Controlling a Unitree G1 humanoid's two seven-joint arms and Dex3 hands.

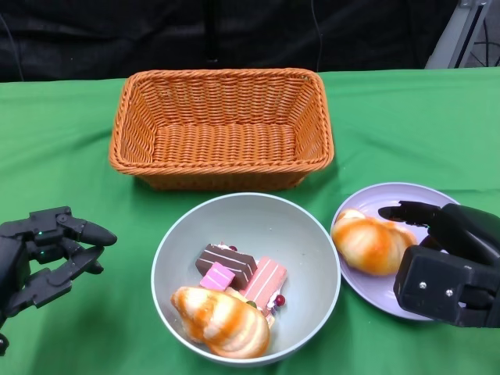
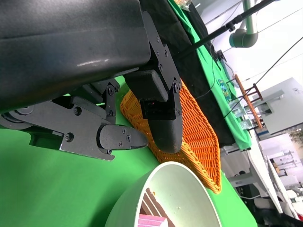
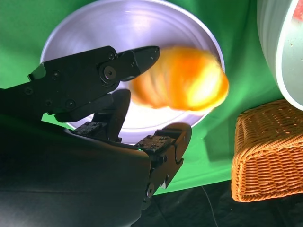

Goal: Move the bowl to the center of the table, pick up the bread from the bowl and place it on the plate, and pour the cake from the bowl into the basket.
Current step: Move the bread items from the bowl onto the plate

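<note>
Pale grey-green bowl point(image 1: 246, 277) — lower centre of the head view, standing on the green counter point(image 1: 70, 148). It holds one striped bread roll point(image 1: 221, 320) at its near side, and behind that a chocolate cake slice point(image 1: 226, 262), a small pink cake cube point(image 1: 217, 277) and a pink striped cake slice point(image 1: 264, 280) with a red berry beside it.

Left hand point(image 1: 51, 254) — lower left of the head view, over bare green cloth, apart from the bowl. Fingers point(image 1: 86, 232) curled and only slightly spread, holding nothing. The left wrist view shows the same: fingers parted with the bowl rim and the basket beyond them.

Right hand point(image 1: 445, 262) — lower right of the head view, over the near right part of the plate. Fingers point(image 3: 139, 59) apart; one reaches along the far side of the second roll. The right wrist view shows the roll between the spread fingers with gaps around it, so it is not gripped.

Lavender plate point(image 1: 426, 195) — just right of the bowl, rims nearly touching. A second bread roll point(image 1: 371, 244) lies on its left half, blurred in the right wrist view.

Orange wicker basket point(image 1: 223, 125) — upper centre, behind the bowl, rectangular, upright.

Dark backdrop along the top edge of the frame.
</note>
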